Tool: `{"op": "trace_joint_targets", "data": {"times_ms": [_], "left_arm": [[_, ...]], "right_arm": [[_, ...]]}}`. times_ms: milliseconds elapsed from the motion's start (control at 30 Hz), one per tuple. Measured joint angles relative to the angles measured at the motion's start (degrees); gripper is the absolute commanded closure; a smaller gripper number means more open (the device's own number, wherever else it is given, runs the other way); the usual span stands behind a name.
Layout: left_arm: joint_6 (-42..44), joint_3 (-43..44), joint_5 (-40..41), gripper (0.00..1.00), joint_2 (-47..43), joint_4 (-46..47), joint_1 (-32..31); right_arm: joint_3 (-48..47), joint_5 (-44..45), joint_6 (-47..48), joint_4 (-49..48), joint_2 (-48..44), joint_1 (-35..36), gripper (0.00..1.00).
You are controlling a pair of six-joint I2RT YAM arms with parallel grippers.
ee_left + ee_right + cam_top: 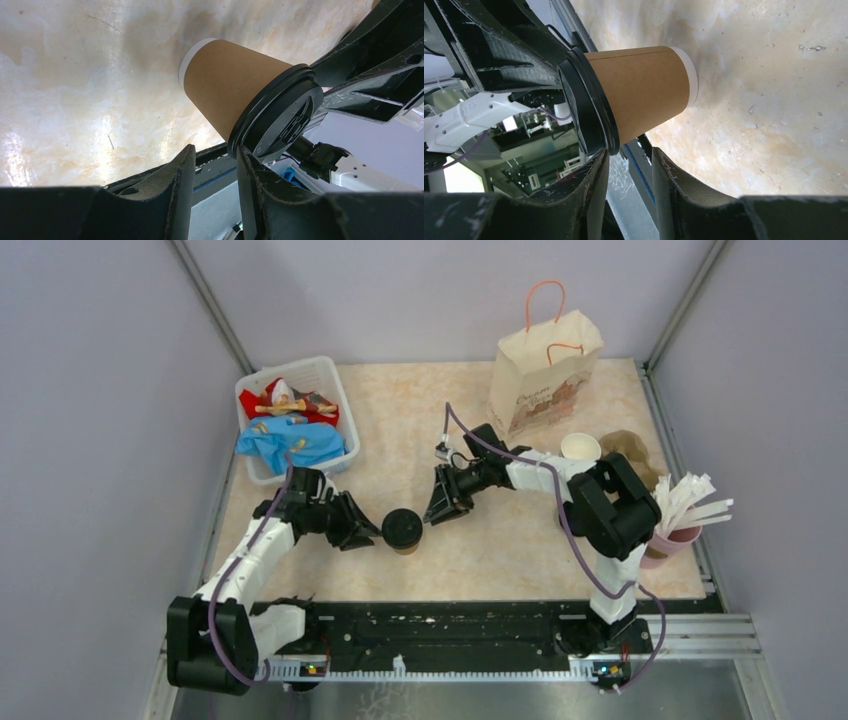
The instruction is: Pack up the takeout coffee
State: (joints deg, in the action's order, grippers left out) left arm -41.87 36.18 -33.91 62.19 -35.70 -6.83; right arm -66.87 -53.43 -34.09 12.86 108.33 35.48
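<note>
A brown paper cup with a black lid (403, 530) stands upright on the table between my two grippers. My left gripper (368, 531) is just left of it, jaws a little apart and empty. In the left wrist view (215, 154) one fingertip (245, 155) touches the lid's rim (280, 117). My right gripper (440, 510) is just right of the cup, open and empty. In the right wrist view (629, 156) the cup (639, 92) is beyond the fingertips. A second brown cup (581, 447), open with no lid on it, stands at the right.
A brown pulp cup tray (632, 452) sits beside the open cup. A paper bag with orange handles (545, 375) stands at the back. A pink cup of white sticks (675, 535) is at the right edge. A white basket of packets (295, 420) is at the back left.
</note>
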Motion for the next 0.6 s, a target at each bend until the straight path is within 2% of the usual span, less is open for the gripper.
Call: {"op": "trace_joint_targets", "data": {"times_ms": [367, 600], "left_arm": [[0.79, 0.0, -0.15, 0.58, 1.46, 1.05, 0.04], [1.31, 0.0, -0.13, 0.54, 2.69, 1.25, 0.04]], "right_arm": [[-1.95, -0.39, 0.68, 0.44, 1.07, 1.01, 0.64], [-1.95, -0.09, 0.87, 0.83, 1.7, 1.09, 0.65]]}}
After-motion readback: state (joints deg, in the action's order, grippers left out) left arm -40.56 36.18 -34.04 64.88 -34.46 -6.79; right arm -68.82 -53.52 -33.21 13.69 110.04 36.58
